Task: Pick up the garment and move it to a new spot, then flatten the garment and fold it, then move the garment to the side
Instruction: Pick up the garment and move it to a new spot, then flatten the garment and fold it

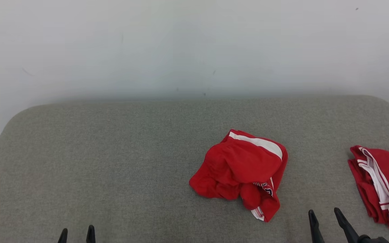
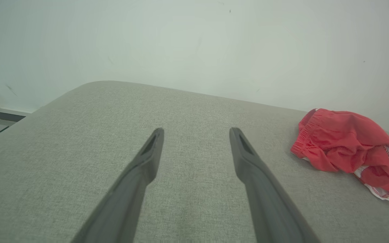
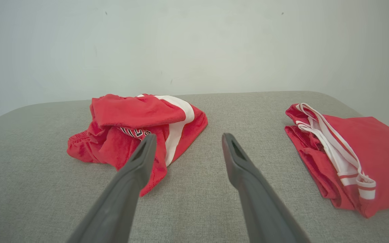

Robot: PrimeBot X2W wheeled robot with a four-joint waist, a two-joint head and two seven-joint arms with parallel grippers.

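Head view | crumpled garment forward-left of right claw, untouched | left claw well apart | both spread

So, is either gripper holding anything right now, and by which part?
Nothing is held: the left gripper and right gripper are open, clear of the crumpled garment.

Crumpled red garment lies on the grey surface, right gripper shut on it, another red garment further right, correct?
No. The right wrist view shows the right gripper open and empty, apart from the crumpled red garment, not shut on it. The rest holds.
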